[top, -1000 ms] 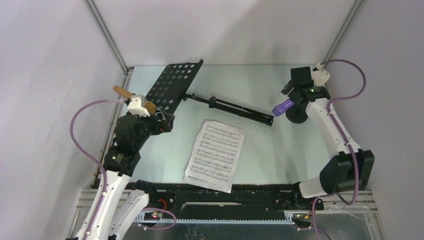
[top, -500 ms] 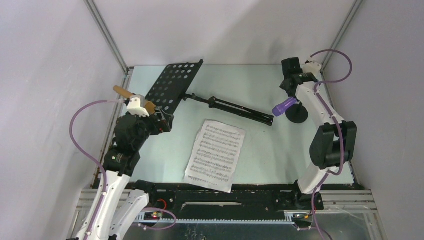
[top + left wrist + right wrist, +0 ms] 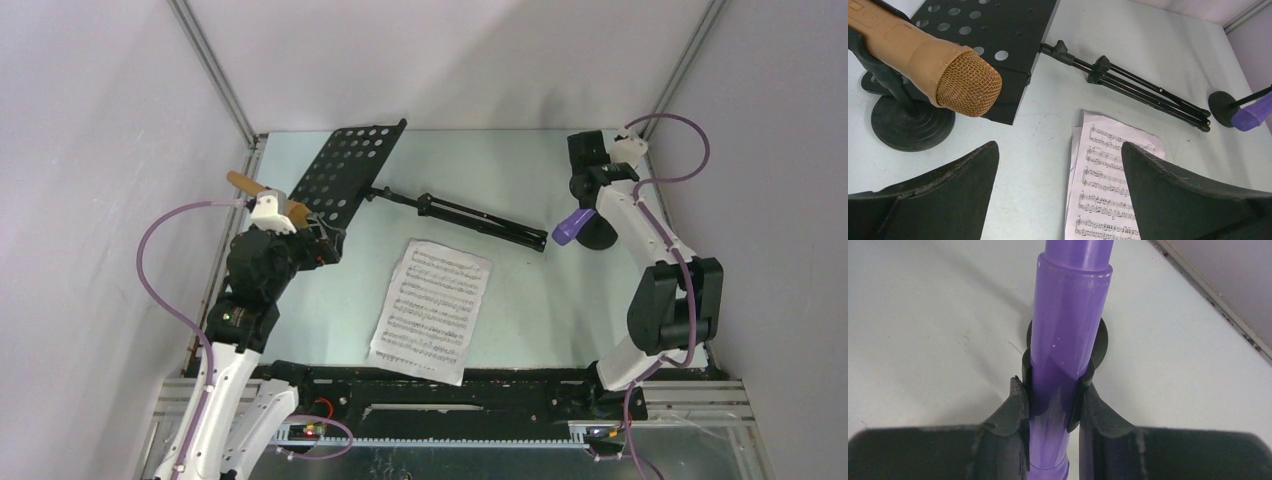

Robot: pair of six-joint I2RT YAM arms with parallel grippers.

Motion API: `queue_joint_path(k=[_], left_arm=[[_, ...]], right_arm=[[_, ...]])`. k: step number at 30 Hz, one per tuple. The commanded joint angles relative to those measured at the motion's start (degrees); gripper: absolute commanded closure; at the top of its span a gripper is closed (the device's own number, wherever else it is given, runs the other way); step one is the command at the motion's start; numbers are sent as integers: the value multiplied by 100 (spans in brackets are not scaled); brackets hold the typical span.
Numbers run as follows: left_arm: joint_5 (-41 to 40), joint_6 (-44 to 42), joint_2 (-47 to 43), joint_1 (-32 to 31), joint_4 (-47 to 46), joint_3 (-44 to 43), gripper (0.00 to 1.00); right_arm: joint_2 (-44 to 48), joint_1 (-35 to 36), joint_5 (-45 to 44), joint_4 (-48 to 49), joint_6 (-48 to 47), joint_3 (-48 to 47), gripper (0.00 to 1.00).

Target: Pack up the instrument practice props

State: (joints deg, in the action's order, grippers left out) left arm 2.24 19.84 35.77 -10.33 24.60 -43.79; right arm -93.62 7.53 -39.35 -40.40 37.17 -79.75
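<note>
My right gripper [image 3: 1053,390] is shut on the handle of the purple microphone [image 3: 1068,315], which sits in the clip of its small black round-based holder [image 3: 1101,340]. From above, that microphone [image 3: 572,226] and holder [image 3: 598,236] are at the far right, with my right gripper [image 3: 592,198] over them. The tan microphone [image 3: 923,55] rests in its own holder [image 3: 910,127] at the left. My left gripper [image 3: 1058,165] hangs open beside it, holding nothing. The black perforated music rack [image 3: 350,170] lies flat, its folded tripod legs [image 3: 480,220] pointing right. White sheet-music pages [image 3: 432,310] lie in the middle.
Pale walls close in the table on the left, back and right, with metal corner rails [image 3: 210,70]. The right holder stands close to the right wall. A black rail [image 3: 450,385] carrying the arm bases runs along the near edge.
My right gripper has closed from open onto the purple microphone's handle, and the arm has swung in behind it. The microphone has shifted slightly right. The left arm has stayed put.
</note>
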Motion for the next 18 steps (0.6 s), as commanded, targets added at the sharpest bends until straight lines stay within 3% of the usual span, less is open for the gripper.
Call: queue_joint_path(k=[1, 10, 18], left_arm=[[204, 106, -6, 91, -113, 74, 1], [252, 94, 6, 125, -127, 88, 2], [-80, 156, -190, 127, -341, 219, 5]], right_arm=[[617, -23, -202, -37, -111, 5, 99], [2348, 15, 263, 128, -550, 549, 100], [3857, 484, 1510, 259, -1523, 933, 100]])
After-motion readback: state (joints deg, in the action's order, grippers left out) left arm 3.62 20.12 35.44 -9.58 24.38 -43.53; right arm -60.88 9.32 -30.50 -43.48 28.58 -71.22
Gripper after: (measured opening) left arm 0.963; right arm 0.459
